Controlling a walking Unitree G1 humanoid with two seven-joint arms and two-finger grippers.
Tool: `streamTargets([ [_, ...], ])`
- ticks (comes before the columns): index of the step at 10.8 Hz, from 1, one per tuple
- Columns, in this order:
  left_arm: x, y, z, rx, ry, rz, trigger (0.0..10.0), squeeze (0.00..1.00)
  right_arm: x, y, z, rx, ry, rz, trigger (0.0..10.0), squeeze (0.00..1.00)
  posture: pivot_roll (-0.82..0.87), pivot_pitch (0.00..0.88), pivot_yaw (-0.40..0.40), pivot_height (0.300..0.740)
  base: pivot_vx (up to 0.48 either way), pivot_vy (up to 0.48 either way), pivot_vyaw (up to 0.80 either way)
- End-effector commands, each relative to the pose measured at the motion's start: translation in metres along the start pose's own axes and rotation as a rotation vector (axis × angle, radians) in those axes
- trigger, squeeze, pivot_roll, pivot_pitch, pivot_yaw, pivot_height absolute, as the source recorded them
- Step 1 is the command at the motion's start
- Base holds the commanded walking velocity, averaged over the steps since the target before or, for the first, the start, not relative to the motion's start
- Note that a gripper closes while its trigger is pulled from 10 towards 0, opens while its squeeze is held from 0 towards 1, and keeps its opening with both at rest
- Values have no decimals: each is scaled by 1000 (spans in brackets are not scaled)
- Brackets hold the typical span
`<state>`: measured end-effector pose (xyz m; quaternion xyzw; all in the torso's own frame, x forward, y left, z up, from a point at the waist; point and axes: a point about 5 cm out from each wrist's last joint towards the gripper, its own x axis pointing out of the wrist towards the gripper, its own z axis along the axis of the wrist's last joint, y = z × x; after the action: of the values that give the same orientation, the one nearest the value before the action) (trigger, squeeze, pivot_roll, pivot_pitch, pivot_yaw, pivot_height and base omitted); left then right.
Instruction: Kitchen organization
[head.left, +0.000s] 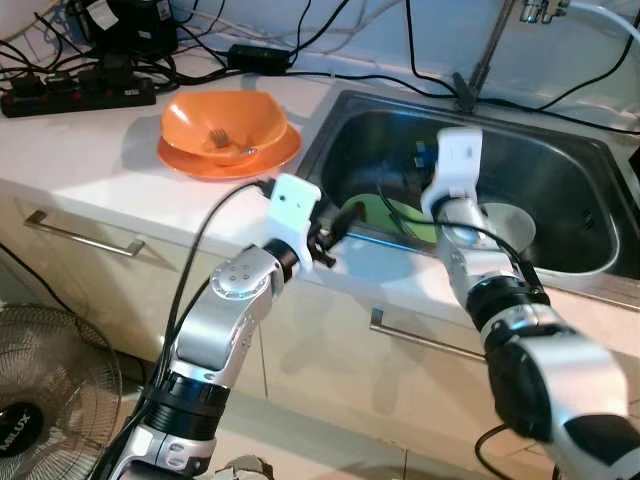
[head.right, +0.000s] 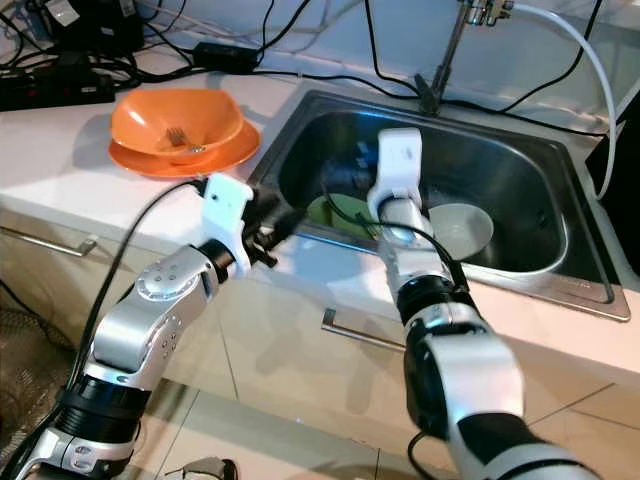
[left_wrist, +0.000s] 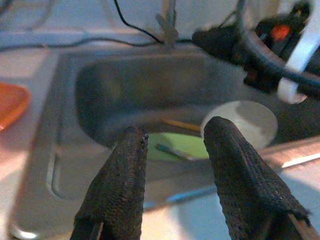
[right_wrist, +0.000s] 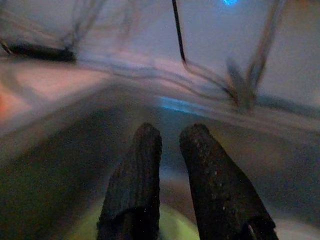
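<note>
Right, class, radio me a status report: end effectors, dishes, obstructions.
Left end effector open at sink front edge. Right end effector nearly closed, empty, over green plate. White bowl alongside. Cables run behind sink.

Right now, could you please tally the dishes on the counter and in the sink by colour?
Orange: 2, a bowl sitting on a plate on the counter.
Green: 1, a plate in the sink.
White: 1, a bowl in the sink.
Total: 4
</note>
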<state>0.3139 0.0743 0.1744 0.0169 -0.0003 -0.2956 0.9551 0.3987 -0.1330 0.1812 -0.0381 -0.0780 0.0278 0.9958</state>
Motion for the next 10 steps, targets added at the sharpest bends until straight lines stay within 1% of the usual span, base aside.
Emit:
streamTargets([
  [1,2,2,3,31,-27,37,10000,0,-5,2,5,-11,-79,26,10000,0,95,37,-58,740,0,0,0],
  [3,1,7,5,82,-58,92,10000,0,-20,6,7,-20,-174,67,10000,0,81,42,-61,740,0,0,0],
  [4,0,9,4,94,-70,115,10000,0,-31,5,6,-16,-200,76,10000,0,75,45,-62,740,0,0,0],
  [5,-2,12,3,106,-87,146,10000,0,-49,3,0,-2,-213,75,10000,0,62,43,-59,740,0,0,0],
  [6,-4,15,2,118,-100,171,10000,0,-62,3,-7,-3,-194,69,10000,0,53,42,-53,740,0,0,0],
  [7,-6,17,4,162,-112,188,10000,0,-67,5,-14,13,-159,47,10000,0,49,38,-47,740,0,0,0],
  [8,-6,18,9,216,-122,204,10000,0,-68,8,-15,22,-152,47,10000,0,51,37,-45,740,0,0,0],
  [9,-7,23,20,344,-146,245,10000,0,-71,15,-18,36,-135,56,10000,0,57,34,-44,740,0,0,0],
  [10,-9,26,29,534,-156,262,10000,0,-73,19,-19,46,-115,58,10000,0,70,31,-46,740,0,0,0],
])
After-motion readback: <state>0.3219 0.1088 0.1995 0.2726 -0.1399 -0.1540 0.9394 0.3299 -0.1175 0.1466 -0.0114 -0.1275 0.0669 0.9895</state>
